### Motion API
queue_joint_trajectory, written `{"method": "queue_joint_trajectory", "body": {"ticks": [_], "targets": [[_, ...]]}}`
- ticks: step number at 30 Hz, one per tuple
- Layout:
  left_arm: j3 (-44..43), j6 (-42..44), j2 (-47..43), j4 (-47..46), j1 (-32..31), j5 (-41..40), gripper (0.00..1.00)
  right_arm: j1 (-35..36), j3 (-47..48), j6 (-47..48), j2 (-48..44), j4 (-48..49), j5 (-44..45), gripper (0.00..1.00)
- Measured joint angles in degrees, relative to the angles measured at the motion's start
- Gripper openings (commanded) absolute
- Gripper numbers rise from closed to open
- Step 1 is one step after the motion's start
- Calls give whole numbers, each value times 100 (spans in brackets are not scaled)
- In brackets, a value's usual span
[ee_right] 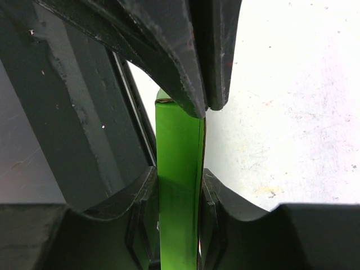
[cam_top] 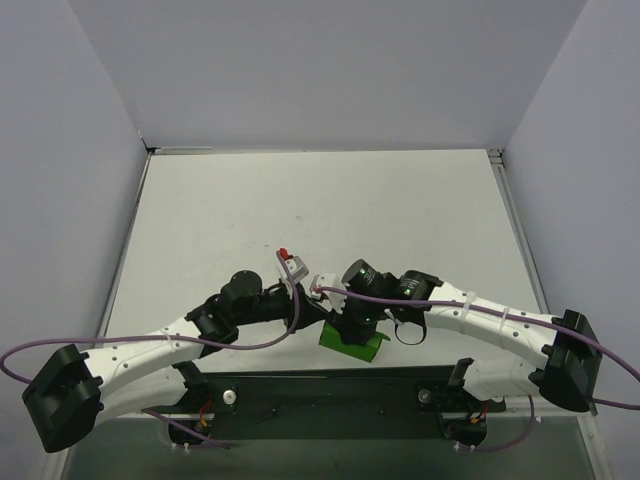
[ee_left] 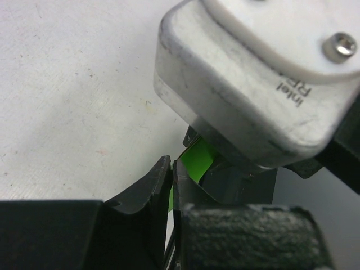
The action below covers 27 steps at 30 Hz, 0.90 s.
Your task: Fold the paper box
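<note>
The paper box is a bright green card shape near the table's front edge, between the two arms. My right gripper is shut on it, one finger pressed on each side of a narrow upright green panel. My left gripper reaches in from the left. Its jaws stand almost together, with a thin green edge pinched between them. More of the box shows just beyond its fingertips. In the right wrist view, the left gripper's fingers close over the top of the panel.
The right arm's wrist camera housing hangs close above the left fingers. A dark mounting plate runs along the near edge in front of the box. Purple cables loop by both arms. The white table has grey walls on three sides.
</note>
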<state>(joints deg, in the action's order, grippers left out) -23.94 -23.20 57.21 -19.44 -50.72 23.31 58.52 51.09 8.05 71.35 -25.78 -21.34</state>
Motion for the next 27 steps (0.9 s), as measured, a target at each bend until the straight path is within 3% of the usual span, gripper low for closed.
{"method": "queue_joint_trajectory", "body": {"ticks": [9,19,27], "targets": [[-291,96,0,514,-149,-393,0,17,46,-55,0,13,343,2],[-444,-81,116,708,-662,-1447,0,87,48,-184,0,-61,809,2],[-529,-734,282,667,-1008,-2490,0,151,48,-496,2,-15,1303,2]]}}
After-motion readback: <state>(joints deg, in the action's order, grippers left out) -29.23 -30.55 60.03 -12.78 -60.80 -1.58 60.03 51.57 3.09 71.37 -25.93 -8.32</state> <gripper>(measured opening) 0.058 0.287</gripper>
